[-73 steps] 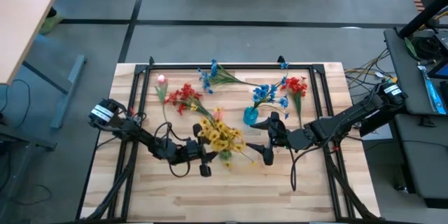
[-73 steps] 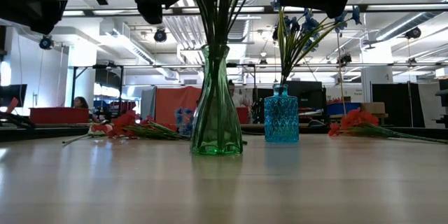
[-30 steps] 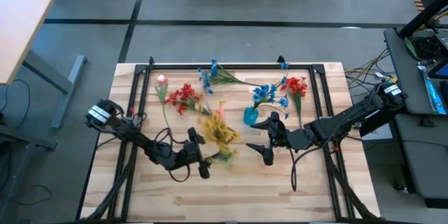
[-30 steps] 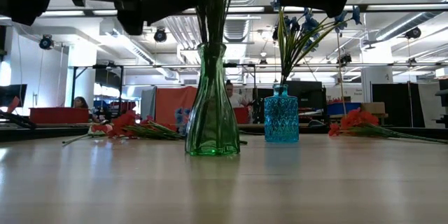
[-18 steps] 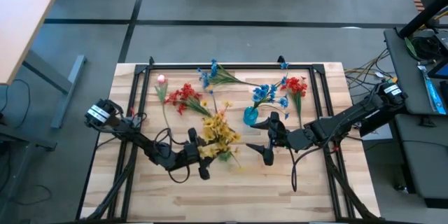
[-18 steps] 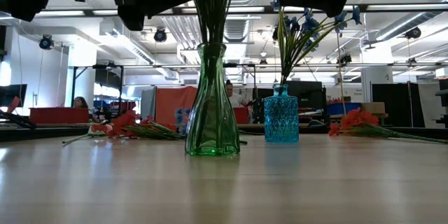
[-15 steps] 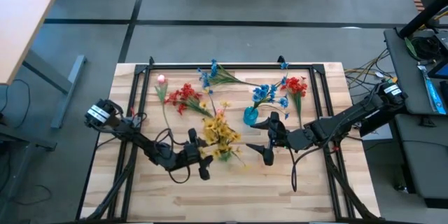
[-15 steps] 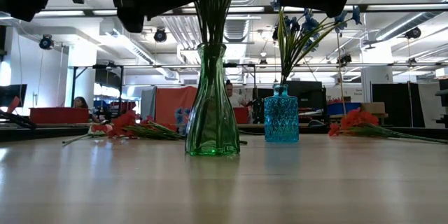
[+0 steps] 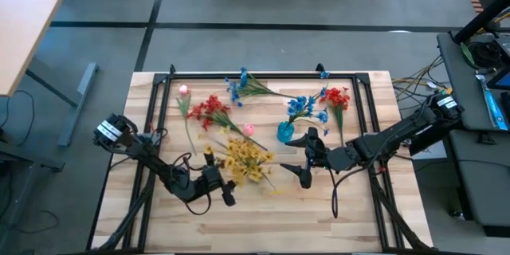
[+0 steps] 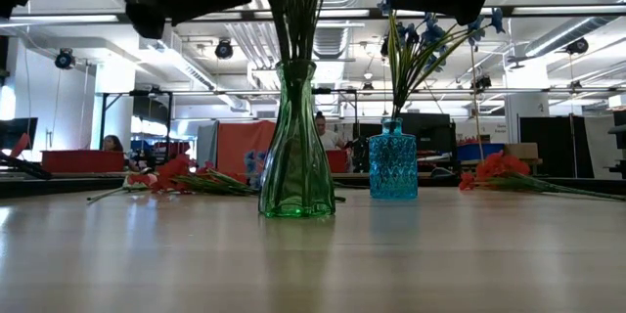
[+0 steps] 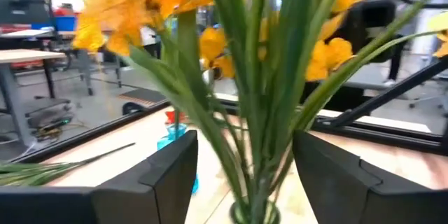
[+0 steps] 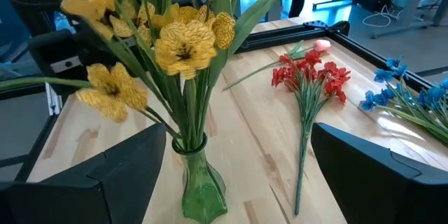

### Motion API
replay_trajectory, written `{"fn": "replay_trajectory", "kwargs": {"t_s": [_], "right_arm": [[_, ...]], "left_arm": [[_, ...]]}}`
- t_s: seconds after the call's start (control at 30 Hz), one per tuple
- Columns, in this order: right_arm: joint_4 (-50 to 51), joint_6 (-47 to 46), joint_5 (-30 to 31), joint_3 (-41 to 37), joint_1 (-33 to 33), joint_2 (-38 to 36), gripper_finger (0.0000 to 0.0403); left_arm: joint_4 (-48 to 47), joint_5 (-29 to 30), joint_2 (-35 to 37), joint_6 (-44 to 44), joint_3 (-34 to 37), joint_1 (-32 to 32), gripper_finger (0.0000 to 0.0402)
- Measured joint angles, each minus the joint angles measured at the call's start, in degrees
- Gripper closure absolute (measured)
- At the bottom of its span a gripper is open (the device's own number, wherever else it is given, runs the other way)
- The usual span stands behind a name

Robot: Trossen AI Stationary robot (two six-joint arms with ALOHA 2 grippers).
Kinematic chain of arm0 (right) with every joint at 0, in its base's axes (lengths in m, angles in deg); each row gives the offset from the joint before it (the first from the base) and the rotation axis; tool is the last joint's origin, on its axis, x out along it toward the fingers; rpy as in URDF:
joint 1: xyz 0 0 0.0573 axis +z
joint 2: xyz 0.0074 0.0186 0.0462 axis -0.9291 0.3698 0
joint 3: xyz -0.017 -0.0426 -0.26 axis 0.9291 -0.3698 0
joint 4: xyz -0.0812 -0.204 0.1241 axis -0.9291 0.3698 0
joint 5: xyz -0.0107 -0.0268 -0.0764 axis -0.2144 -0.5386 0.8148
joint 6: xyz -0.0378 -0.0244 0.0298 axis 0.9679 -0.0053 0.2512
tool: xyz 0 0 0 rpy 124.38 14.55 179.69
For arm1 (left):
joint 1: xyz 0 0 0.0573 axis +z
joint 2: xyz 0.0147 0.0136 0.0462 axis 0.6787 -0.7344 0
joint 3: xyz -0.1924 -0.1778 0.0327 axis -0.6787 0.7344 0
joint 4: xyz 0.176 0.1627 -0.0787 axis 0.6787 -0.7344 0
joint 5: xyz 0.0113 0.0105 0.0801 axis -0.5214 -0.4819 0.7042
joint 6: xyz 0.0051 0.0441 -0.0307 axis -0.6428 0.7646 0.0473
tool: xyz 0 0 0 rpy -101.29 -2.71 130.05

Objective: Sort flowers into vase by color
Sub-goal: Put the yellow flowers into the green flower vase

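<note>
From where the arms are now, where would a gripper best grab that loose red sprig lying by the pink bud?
Probably the thin green stem of the red sprig, just below its blooms, coming straight down from above: it lies flat on the table with bare wood beside it.

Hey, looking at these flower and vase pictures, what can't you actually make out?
- Green vase: from above, the yellow flowers cover it.
- Blue vase: low view cuts its blue blooms off behind a dark arm at the top edge.
- Left gripper: low view shows only a dark shape; whether its fingers touch the stems is unclear.
- Pink bud: its stem is hidden among the yellow blooms.
</note>
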Motion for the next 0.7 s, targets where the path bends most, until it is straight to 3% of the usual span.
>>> {"fn": "replay_trajectory", "kwargs": {"t_s": [0.13,0.37,0.47,0.7], "right_arm": [[0.0,0.0,0.0,0.0,0.0,0.0,0.0055],[0.0,0.2,0.0,0.0,0.0,0.0,0.0055],[0.0,0.2,0.0,0.0,0.0,0.0,0.0055],[0.0,0.4,0.0,0.0,0.0,0.0,0.0055]], "left_arm": [[0.0,-4.2,-0.1,0.1,-1.0,0.5,0.0182],[-0.3,-4.1,-0.1,0.5,-1.2,1.4,0.0194],[-0.3,-4.2,-0.2,1.4,-1.2,1.3,0.0232],[-0.3,-4.1,-0.2,1.5,-1.2,1.7,0.0368]]}}
